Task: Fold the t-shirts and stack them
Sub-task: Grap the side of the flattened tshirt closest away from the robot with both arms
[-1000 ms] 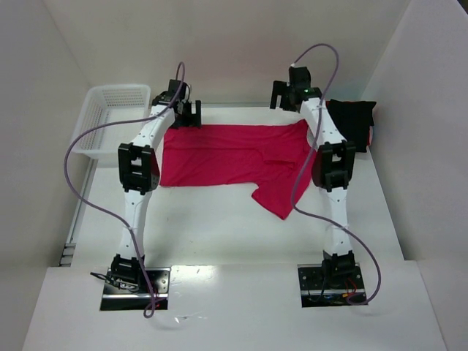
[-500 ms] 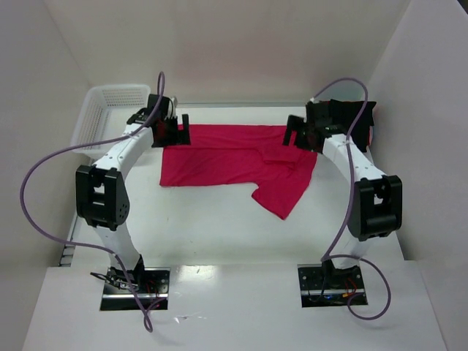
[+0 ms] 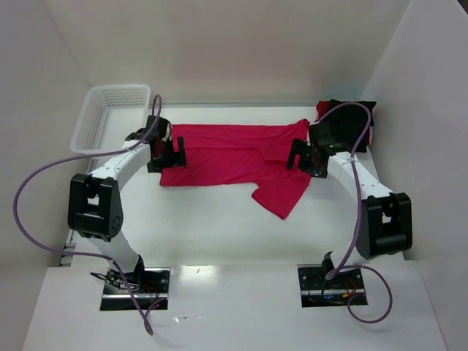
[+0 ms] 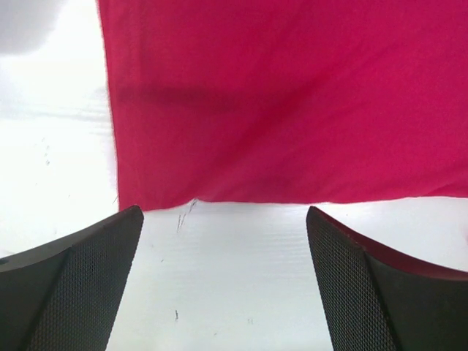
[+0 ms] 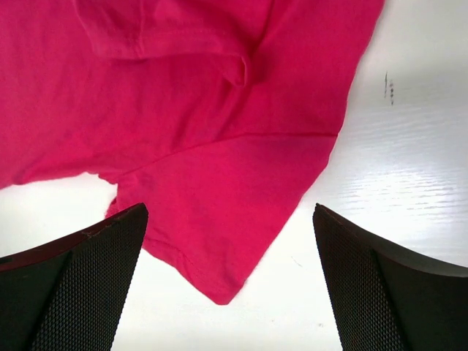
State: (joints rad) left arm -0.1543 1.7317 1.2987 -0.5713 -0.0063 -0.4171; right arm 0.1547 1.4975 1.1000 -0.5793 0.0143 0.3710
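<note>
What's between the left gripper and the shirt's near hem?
Only air and the shirt's own red cloth, shown in the top view; the open left gripper is above the shirt's left end.
</note>
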